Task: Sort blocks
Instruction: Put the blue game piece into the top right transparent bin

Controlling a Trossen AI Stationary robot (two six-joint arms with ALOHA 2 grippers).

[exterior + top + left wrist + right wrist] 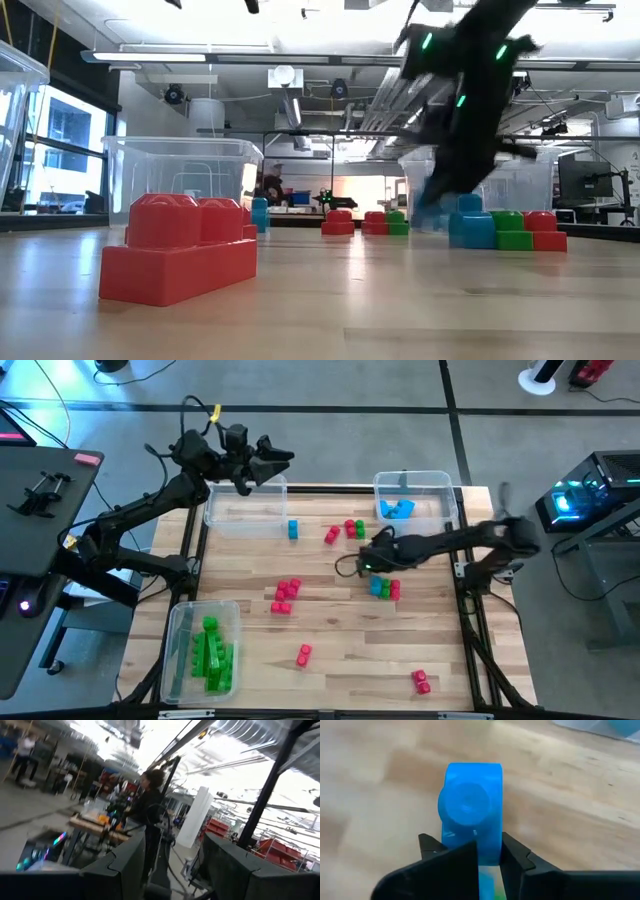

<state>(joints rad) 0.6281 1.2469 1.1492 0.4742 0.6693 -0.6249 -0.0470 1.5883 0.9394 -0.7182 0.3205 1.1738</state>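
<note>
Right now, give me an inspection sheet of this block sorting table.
Surface: wooden table, mostly bare.
Job's things: green blocks in the near-left bin; blue blocks in the far-right bin; far-left bin looks empty; red blocks and mixed blocks loose.
Clutter: nothing seen.
Grippers: right gripper shut on a blue block mid-table; left gripper raised over the far-left bin, open.
Cables: black cable on the left arm.
Surroundings: person beyond the table.

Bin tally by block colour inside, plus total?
Green-block bin: 1
Blue-block bin: 1
Empty bin: 1
Total: 3 bins
The right pincer grips one more blue block, unbinned. The left pincer hangs open by the empty one.
</note>
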